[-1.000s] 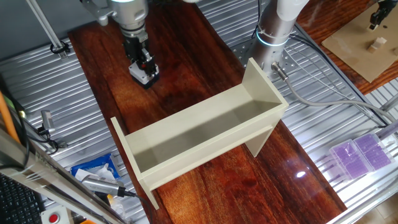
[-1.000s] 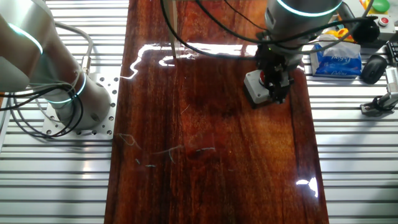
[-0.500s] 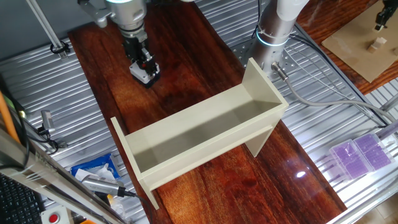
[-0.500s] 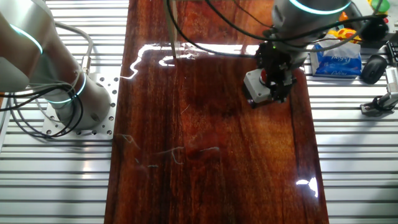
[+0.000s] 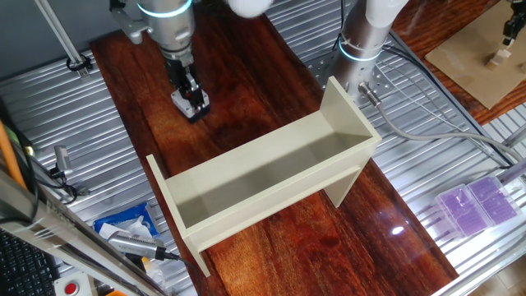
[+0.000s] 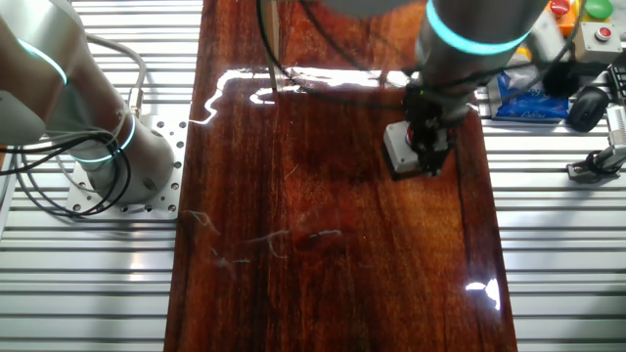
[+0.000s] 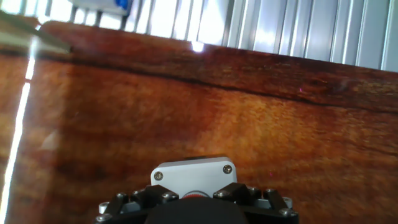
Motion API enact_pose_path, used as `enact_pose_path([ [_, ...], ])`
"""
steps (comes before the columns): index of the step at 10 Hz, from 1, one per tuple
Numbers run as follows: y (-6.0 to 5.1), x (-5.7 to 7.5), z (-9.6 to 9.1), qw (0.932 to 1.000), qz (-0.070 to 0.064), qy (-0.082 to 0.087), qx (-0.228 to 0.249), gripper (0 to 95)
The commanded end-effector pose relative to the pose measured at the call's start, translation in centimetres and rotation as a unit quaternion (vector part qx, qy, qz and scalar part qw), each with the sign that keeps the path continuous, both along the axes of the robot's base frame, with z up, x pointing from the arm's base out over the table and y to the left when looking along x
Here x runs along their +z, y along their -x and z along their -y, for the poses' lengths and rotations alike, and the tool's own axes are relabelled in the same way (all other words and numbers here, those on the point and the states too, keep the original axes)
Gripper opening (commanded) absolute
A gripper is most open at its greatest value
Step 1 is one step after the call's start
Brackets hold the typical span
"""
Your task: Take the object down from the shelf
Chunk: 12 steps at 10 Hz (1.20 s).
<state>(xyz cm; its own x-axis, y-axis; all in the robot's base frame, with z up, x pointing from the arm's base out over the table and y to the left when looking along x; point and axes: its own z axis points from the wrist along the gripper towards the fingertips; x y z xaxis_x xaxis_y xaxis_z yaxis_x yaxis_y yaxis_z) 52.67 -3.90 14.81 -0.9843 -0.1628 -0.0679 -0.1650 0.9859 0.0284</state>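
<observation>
On or just above the dark wooden desk [image 5: 246, 90], well apart from the shelf [image 5: 263, 177], is the object [image 5: 190, 104], a small grey box on a black base with a glimpse of red on top. It is off the shelf entirely, out over the bare wood beyond the shelf's long open side, toward the desk's far end as one fixed view shows it. The hand [image 5: 189, 89] comes straight down over the object, its two black fingers [image 6: 427, 147] pinching the box between them; from the hand view the pale face of the object [image 7: 193, 177], with two screws at its upper corners, shows just ahead of the dark finger pads [image 7: 233, 190]. Whether the box rests fully on the wood or is just lifted I cannot tell. Past the shelf's tall end panel, a second robot base [image 5: 362, 37] stands on the ribbed metal beside the desk, with cables trailing from it. Off the shelf's near end, on the metal surface, lies a blue and white packet [image 5: 127, 226], and out to the side of the shelf sit purple-filled clear boxes [image 5: 477, 203].
</observation>
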Motion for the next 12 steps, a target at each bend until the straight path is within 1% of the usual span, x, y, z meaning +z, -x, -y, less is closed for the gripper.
enact_pose_path([
  [1,-0.2,-2.2,0.1,0.9999,0.009,-0.005,-0.012,0.0],
  [2,-0.2,-2.2,0.1,0.9998,0.001,-0.011,-0.016,0.0],
  [3,-0.2,-2.2,0.1,0.9998,-0.006,-0.015,-0.006,0.0],
  [5,-0.2,-2.2,0.1,0.9998,-0.007,-0.014,-0.01,0.0],
  [6,-0.2,-2.2,0.1,0.9996,-0.006,-0.014,-0.022,0.0],
  [7,-0.2,-2.3,0.0,0.9994,-0.007,-0.011,-0.032,0.0],
  [8,-0.3,-3.1,0.0,0.999,-0.008,-0.005,-0.043,0.0],
  [9,-0.7,-4.4,0.3,0.9987,-0.007,-0.007,-0.05,0.0],
  [11,-1.2,-6.1,0.5,0.9986,-0.005,-0.007,-0.052,0.0],
  [12,-1.5,-6.6,0.5,0.9986,-0.005,-0.007,-0.052,0.0],
])
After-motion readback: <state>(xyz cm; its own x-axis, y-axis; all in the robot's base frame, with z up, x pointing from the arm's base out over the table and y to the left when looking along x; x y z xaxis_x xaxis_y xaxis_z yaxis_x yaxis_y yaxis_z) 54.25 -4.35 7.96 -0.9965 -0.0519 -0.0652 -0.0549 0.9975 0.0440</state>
